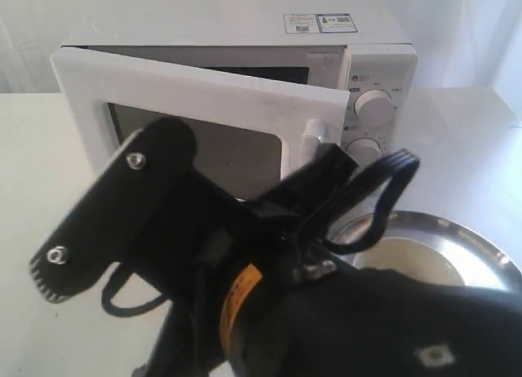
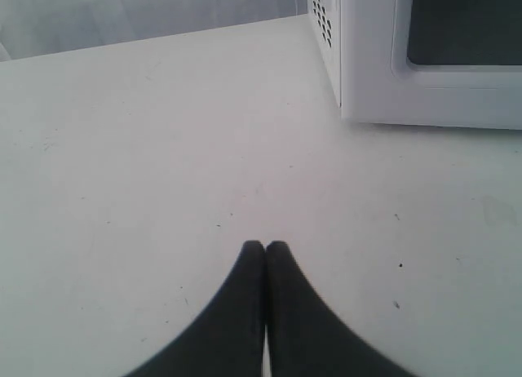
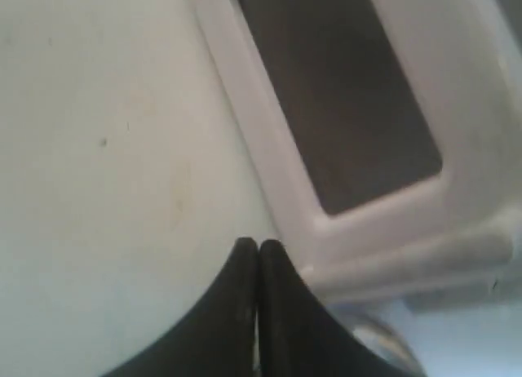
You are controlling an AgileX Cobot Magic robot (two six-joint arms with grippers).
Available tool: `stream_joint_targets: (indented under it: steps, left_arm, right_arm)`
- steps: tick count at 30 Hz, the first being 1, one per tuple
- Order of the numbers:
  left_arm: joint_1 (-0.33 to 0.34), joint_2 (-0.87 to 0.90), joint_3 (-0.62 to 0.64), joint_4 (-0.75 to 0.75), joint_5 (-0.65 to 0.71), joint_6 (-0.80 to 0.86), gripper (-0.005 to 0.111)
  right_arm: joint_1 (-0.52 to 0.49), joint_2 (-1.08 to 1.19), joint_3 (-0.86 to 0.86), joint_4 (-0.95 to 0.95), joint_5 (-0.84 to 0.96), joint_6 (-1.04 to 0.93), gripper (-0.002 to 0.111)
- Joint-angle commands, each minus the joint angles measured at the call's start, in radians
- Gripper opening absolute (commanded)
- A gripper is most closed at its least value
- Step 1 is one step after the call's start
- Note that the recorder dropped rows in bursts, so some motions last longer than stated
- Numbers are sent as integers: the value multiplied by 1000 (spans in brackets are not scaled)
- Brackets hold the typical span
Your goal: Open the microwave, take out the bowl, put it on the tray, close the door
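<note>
A: How does the microwave (image 1: 245,33) stand?

B: It sits at the back of the white surface (image 1: 33,165). Its door (image 1: 204,108) is ajar, hinged on the exterior view's left, and the free edge with the white handle (image 1: 314,135) is swung out from the body. The two round knobs (image 1: 375,105) show beside it.

A: And the bowl?

B: It lies on the tray (image 1: 489,250), the shiny plate in front of the microwave on the right. Only the pale cream inside of the bowl (image 1: 416,259) shows, because the black right arm (image 1: 163,214) hides its near side.

A: The hands?

B: The right hand (image 3: 258,245) has its fingers pressed together with nothing between them. Its tips are just beside the door's white frame, next to the dark window — I cannot tell whether they touch it.

A: The left one?

B: The left hand (image 2: 265,246) is also closed and empty. It is over a bare part of the surface, and the microwave's corner is well ahead of it.
</note>
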Motion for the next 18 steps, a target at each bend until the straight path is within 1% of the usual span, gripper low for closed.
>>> stream_joint_targets:
  steps: [1,2,3,4,5,6,7,8,10,12,14,18]
  left_arm:
    - [-1,-2,3,-4,-1,-6,0]
    - [-1,-2,3,-4,-1,-6,0]
    - [-1,-2,3,-4,-1,-6,0]
    - [-1,-2,3,-4,-1,-6,0]
    - [-1,-2,3,-4,-1,-6,0]
    - [-1,-2,3,-4,-1,-6,0]
    - [-1,-2,3,-4,-1,-6,0]
    - [-1,-2,3,-4,-1,-6,0]
    - [-1,-2,3,-4,-1,-6,0]
    - [-1,-2,3,-4,-1,-6,0]
    - [-1,-2,3,-4,-1,-6,0]
    - [-1,-2,3,-4,-1,-6,0]
  right_arm:
    - [-109,25,53,-328,6,164,0]
    - [-180,46,69,-393,10,227,0]
    - [-223,58,73,-411,-9,242,0]
    - [-312,82,80,-454,-82,263,0]
    - [-361,95,80,-483,-130,272,0]
    - [-453,127,80,-561,-236,331,0]
    - [-525,153,78,-668,-298,417,0]
    - [-588,184,78,-710,-316,511,0]
    - [-692,261,16,-710,-313,480,0]
    - [-759,321,-39,-710,-367,425,0]
    - [-790,362,-76,-710,-371,416,0]
    - [-789,363,-89,-710,-374,422,0]
